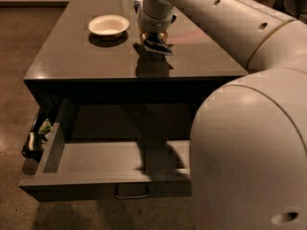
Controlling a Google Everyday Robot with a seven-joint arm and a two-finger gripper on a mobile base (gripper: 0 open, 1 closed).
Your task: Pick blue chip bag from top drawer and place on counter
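Observation:
The blue chip bag (pixel 156 42) hangs dark and crinkled under my gripper (pixel 153 36), which is shut on it. They are just above the counter (pixel 81 56), right of its middle, and the bag's reflection lies below on the glossy top. The top drawer (pixel 96 159) is pulled open below the counter's dark front edge. The part of its grey inside that shows is bare. Its metal handle (pixel 131 191) is at the front. My arm hides the drawer's right part.
A white bowl (pixel 109 25) stands on the counter left of the gripper. Green-and-black packaging (pixel 36 137) sits in a dark holder beside the drawer's left side. My arm's big pale link (pixel 249 152) fills the right foreground. Brown floor lies to the left.

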